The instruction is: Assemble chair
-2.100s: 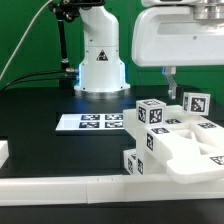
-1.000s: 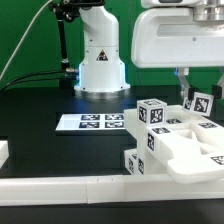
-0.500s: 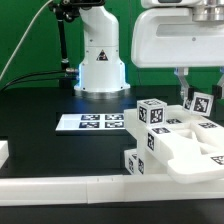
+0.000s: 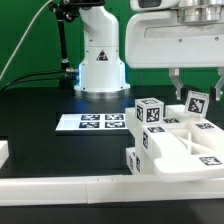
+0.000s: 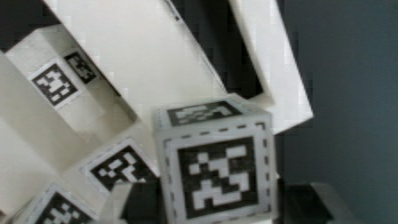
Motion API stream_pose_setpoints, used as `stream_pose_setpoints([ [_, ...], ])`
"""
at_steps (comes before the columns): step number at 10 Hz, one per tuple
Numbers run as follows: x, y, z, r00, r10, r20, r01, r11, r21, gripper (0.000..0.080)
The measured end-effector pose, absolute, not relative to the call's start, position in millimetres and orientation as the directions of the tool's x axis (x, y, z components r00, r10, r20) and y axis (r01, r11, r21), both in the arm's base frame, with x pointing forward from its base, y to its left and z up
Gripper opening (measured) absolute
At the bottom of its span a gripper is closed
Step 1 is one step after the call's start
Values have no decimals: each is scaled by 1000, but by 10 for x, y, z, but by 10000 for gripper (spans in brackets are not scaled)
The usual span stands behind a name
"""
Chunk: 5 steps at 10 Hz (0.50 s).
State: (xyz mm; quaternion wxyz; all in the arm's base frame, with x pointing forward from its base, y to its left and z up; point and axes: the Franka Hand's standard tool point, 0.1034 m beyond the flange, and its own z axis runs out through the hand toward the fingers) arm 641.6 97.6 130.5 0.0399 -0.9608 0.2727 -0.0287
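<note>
The chair's white parts point(image 4: 172, 145) lie bunched at the exterior view's right, each with black-and-white tags. A tagged square leg point(image 4: 197, 101) stands tilted at the back of the bunch. My gripper point(image 4: 196, 88) hangs over that leg with a finger on each side, and both fingers touch it. In the wrist view the leg's tagged end point(image 5: 217, 165) sits between the fingertips of my gripper point(image 5: 222, 205). More tagged parts point(image 5: 63, 80) and a white slab point(image 5: 151, 55) lie beyond it. The gripper is closed on the leg.
The marker board point(image 4: 90, 122) lies flat on the black table at centre. The robot base point(image 4: 100, 60) stands behind it. A low white rim wall point(image 4: 60, 185) runs along the front edge, touching the chair parts at the exterior view's right.
The leg was tilted half a second ago and is still tilted. The fingers have closed on it and the gripper body has shifted slightly toward the exterior view's left.
</note>
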Motion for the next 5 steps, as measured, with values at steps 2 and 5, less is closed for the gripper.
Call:
stream_pose_setpoints([
  [2,6427,1011,1308,752,-659,27,-653,-750,-108,284],
  [5,6427,1014,1306,621,-784,7,-779,-618,-111,284],
])
